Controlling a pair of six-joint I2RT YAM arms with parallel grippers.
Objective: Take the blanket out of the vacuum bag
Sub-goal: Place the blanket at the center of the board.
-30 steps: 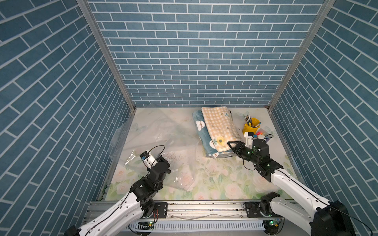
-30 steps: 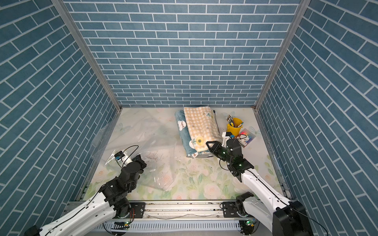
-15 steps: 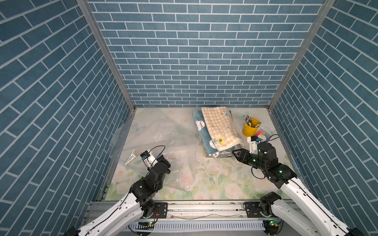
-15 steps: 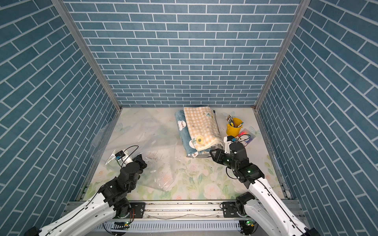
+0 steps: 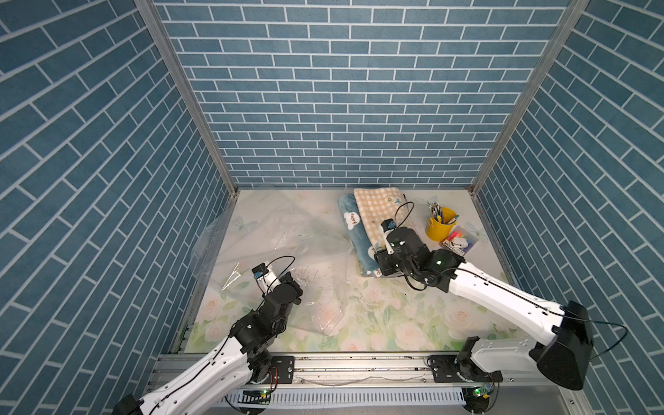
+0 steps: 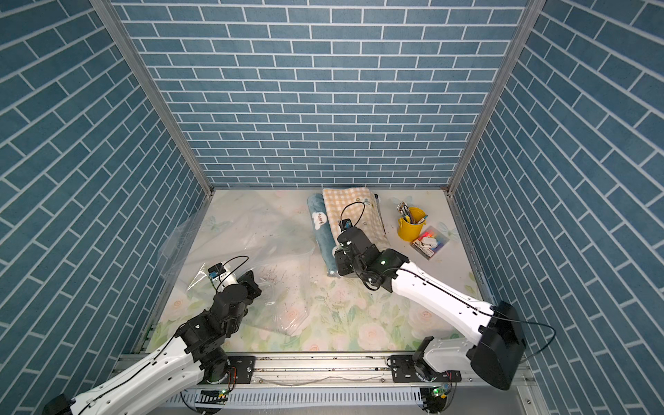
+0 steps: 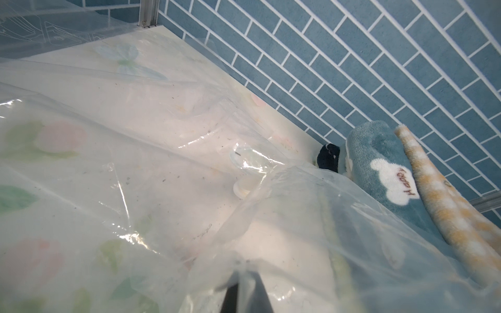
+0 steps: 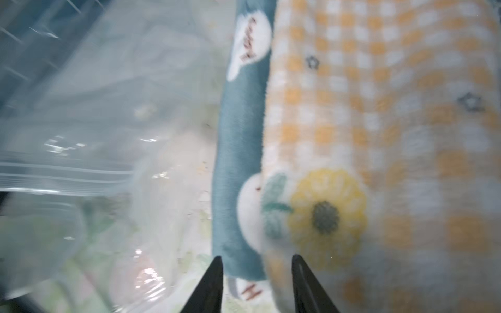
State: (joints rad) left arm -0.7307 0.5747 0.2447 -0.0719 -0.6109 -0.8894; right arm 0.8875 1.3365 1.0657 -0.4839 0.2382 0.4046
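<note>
At the worktop's (image 5: 395, 316) far right, the blanket (image 5: 373, 219) lies seemingly clear of the vacuum bag (image 5: 280, 248). Your left fingers (image 7: 233, 295) are together, pinching its film. Your right fingers (image 8: 211, 287) stand apart over the blanket's near end. You're on the final pull: close there and drag away from the bag.

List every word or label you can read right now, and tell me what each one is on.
"Happy": red stitching on the white cloud patch of the teal blanket.
The same patch in the right wrist view: too blurred to read.
Vacuum bag: faint printed line drawings, no readable words.
Small case beside the yellow bucket: any labels are too small to read.
</note>
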